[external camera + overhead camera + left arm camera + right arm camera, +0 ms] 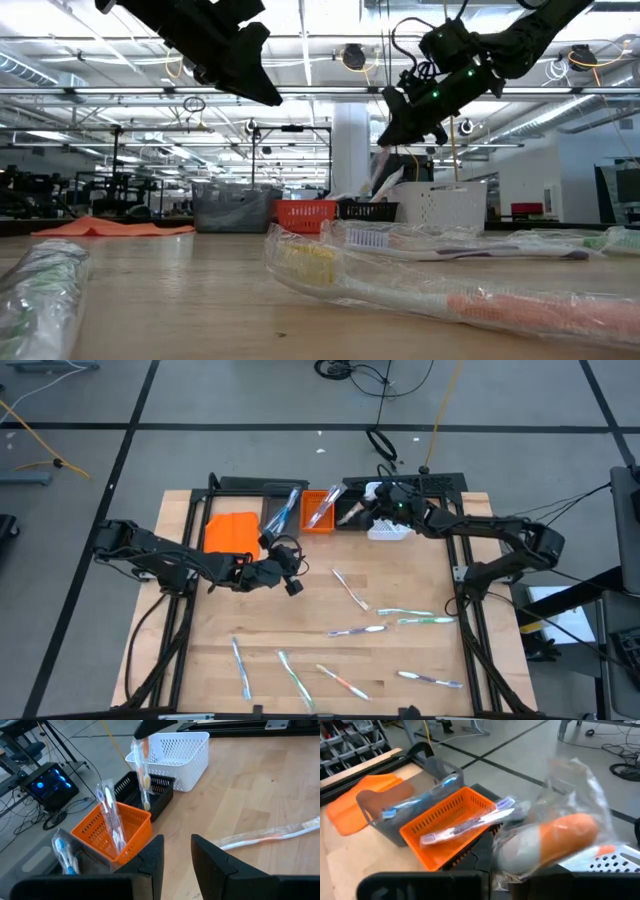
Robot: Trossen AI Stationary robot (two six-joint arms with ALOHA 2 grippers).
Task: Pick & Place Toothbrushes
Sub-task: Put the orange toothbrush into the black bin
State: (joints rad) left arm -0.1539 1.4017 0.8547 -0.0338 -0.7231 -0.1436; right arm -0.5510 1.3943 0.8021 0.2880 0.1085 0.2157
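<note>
I see the left arm stretched high across the wood table (400, 670), elbow bent, left gripper (290, 572) hovering mid-table with fingers (152, 857) parted, nothing between them. Past it along the far edge: flat orange sheet (230, 532), grey bin (280, 512) with a blue-accent brush leaning in it, orange mesh bin (320, 510) holding wrapped brushes, black mesh bin (150, 795), white perforated bin (177, 750). Loose toothbrushes (380, 628), slim and in crinkly clear wrap, lie scattered over the table's near half. Right arm reaches in from the right edge, right gripper (375, 500) up over the black and white bins, clamped on a wrapped orange-handled brush (545, 840) hanging tip-down.
</note>
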